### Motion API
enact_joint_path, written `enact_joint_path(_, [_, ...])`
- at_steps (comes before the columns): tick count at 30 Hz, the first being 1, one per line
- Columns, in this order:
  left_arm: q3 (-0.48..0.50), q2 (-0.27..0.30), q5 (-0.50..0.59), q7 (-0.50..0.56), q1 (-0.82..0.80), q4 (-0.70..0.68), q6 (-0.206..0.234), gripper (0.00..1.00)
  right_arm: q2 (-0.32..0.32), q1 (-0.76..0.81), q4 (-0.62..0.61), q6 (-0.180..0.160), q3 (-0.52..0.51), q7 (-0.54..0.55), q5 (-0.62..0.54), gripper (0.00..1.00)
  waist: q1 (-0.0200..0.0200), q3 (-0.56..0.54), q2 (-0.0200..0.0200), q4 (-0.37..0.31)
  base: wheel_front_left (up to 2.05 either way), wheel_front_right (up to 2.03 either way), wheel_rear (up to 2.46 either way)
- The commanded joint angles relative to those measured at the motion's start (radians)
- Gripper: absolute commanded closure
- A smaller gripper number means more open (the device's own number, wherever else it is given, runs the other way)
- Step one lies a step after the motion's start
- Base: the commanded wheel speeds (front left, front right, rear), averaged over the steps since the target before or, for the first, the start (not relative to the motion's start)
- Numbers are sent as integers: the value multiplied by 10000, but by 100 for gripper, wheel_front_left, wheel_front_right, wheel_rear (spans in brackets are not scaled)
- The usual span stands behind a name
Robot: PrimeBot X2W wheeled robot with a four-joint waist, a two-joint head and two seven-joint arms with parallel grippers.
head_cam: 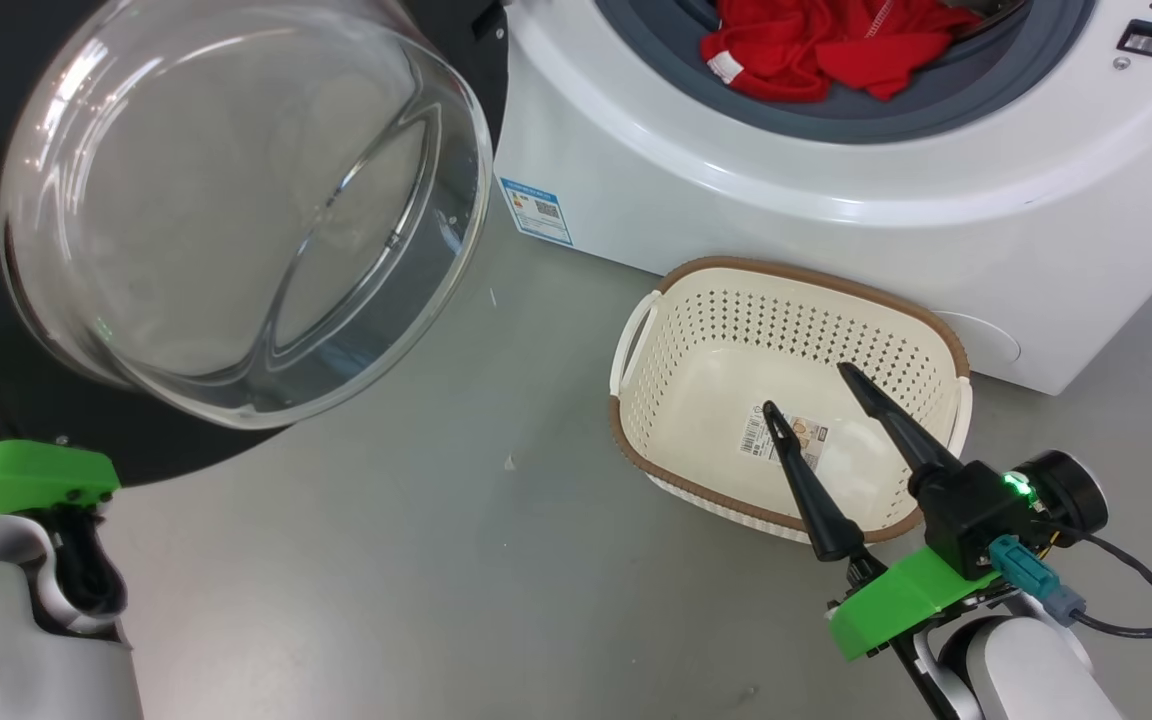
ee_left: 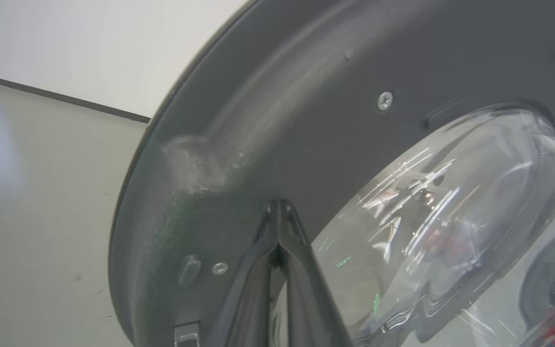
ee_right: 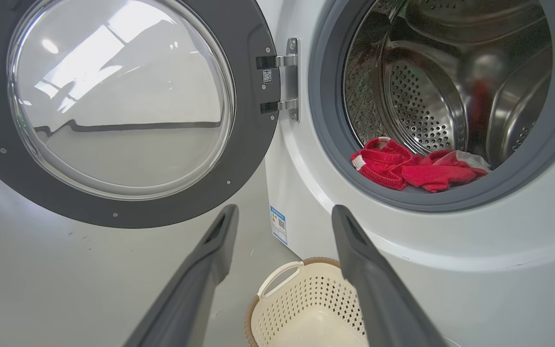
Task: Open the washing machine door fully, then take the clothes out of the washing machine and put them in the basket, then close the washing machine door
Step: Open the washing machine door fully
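Observation:
The washing machine door (head_cam: 236,220) stands swung open at the left, its glass bowl bulging toward me. My left gripper (ee_left: 280,207) is shut, its tips touching the door's dark inner rim (ee_left: 306,120) beside the glass. Red clothes (head_cam: 826,50) lie at the mouth of the white washing machine (head_cam: 836,230), draped over the grey gasket. The cream basket (head_cam: 796,272) sits on the floor in front of the machine, with nothing in it but a label. My right gripper (head_cam: 806,388) hangs open over the basket, holding nothing. In the right wrist view, the right gripper (ee_right: 284,212) points at the machine between door (ee_right: 123,96) and clothes (ee_right: 412,168).
Grey floor (head_cam: 436,550) spreads between the door and the basket. A blue-white sticker (head_cam: 536,210) marks the machine's lower left corner. A black cable (head_cam: 1136,600) trails from my right wrist. A white wall with a dark skirting line (ee_left: 65,99) lies beyond the door.

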Motion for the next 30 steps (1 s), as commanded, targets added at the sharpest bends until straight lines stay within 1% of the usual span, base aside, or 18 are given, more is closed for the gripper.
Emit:
enact_joint_path(1, [444, 488, 98, -78, -261, -54, -83, 100, 78, -61, -327, 50, 242, 22, -177, 0, 0, 27, 0, -6, 0, 0, 0])
enact_joint_path(6, [890, 494, 313, -78, -556, 439, -210, 100, 78, -28, -392, 50, 230, 82, -237, 0, 0, 68, 0, -29, 0, 0, 0])
enact_joint_path(11, [1200, 480, 590, -78, -722, 629, -373, 100, 78, 3, -428, 50, 129, 96, -251, 0, 0, 27, 0, -56, 0, 0, 0])
enact_joint_path(15, [1400, 442, 836, -78, -723, 341, -559, 100, 78, 19, -444, 50, 79, 51, -177, 0, 0, -43, 0, -111, 0, 0, 0])
enact_joint_path(20, [1374, 407, 963, -78, -501, -354, -836, 100, 78, -46, -376, 50, 38, -59, -42, 0, 0, -88, 0, -229, 0, 0, 0])
enact_joint_path(21, [1306, 404, 877, -78, -430, -526, -881, 67, 78, -70, -347, 50, 38, -94, -7, 0, 0, -104, 0, -268, 0, 0, 0])
enact_joint_path(22, [1194, 402, 772, -78, -345, -704, -908, 48, 78, -90, -318, 50, 32, -132, 32, 0, 0, -125, 0, -305, 0, 0, 0])
enact_joint_path(23, [1064, 401, 681, -78, -249, -927, -915, 4, 78, -108, -287, 50, 22, -168, 70, 0, 0, -147, 0, -340, 0, 0, 0])
enact_joint_path(24, [930, 400, 575, -78, -144, -1180, -916, 0, 78, -125, -251, 50, 9, -211, 111, 0, 0, -176, 0, -383, 0, 0, 0])
enact_joint_path(30, [-261, 398, -8, -78, 657, -3067, -684, 0, 78, -272, -8, 50, -194, -520, 317, 0, 0, -323, 0, -680, 0, 0, 0])
